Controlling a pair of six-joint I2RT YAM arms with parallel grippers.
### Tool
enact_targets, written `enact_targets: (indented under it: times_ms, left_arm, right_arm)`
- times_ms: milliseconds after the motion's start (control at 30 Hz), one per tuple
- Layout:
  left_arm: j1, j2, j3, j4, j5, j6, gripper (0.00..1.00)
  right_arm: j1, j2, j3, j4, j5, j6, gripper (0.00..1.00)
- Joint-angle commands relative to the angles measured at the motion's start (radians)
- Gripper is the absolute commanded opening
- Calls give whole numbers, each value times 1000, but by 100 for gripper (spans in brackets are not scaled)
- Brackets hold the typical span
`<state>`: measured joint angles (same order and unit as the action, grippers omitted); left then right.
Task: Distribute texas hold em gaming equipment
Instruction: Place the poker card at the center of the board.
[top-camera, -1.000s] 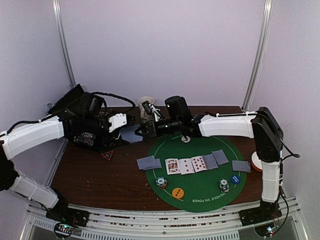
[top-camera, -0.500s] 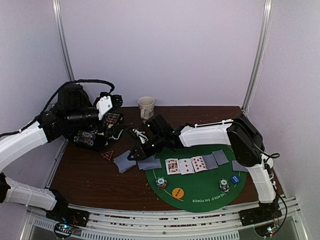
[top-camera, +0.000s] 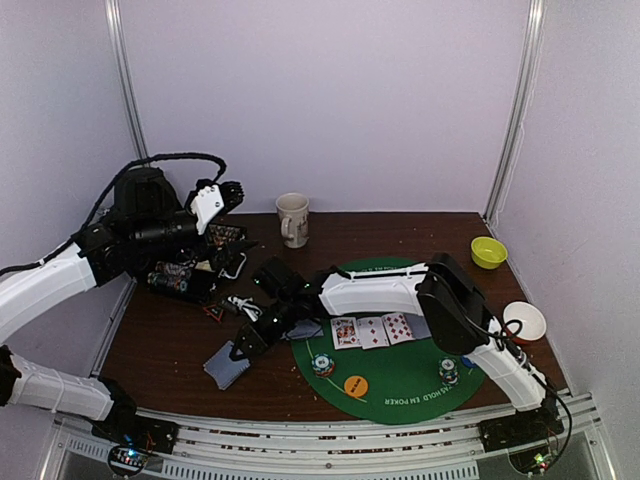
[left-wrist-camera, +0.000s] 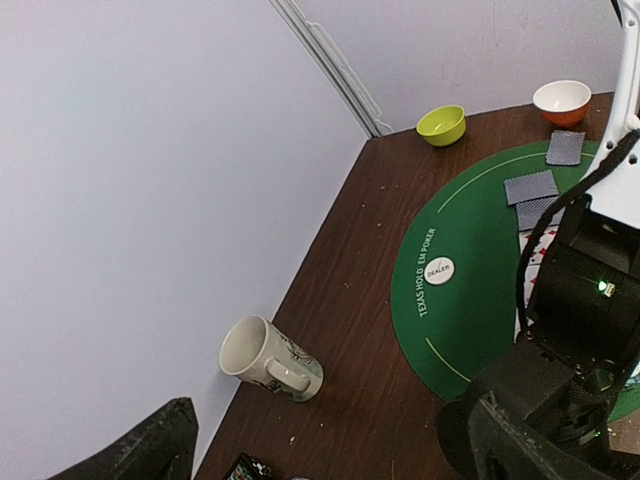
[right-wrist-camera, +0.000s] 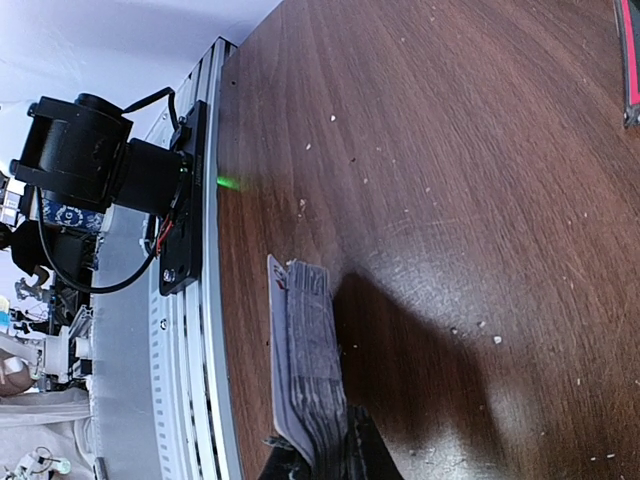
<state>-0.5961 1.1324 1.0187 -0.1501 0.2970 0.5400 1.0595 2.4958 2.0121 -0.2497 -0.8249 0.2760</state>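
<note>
The right claw (top-camera: 244, 347) sits in the lower left of the overhead view, pinched shut on a deck of cards (top-camera: 224, 367) over the bare wood, left of the green mat (top-camera: 405, 372). The left claw (top-camera: 228, 192) hangs in the upper left, spread wide and holding nothing. On the mat lie face-up cards (top-camera: 371, 330), two chip stacks (top-camera: 321, 365) and an orange disc (top-camera: 355, 385).
</note>
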Motion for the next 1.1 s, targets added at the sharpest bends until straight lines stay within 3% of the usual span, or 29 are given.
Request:
enact_targets:
  times_ms: [0,233,700,967,1067]
  left_arm:
    - [7,-3,-13,55,-11,-12,98]
    - [7,4,-15,50,-22,-5,98]
    - [8,17,-17,41,-40,6,98]
    - [8,14,-31,82,-65,-6,98]
    - [16,13,-36,135,-96,-41,98]
  right_arm:
    - [-5,52,16,-98,55,-7,12]
    - [-5,68,77,-150,181,-40,17]
    - [-3,55,125,-185,274,-87,36]
    - [-16,-100,115,-173,329,-170,47]
    - [-54,-214,36,-85,329,-171,50]
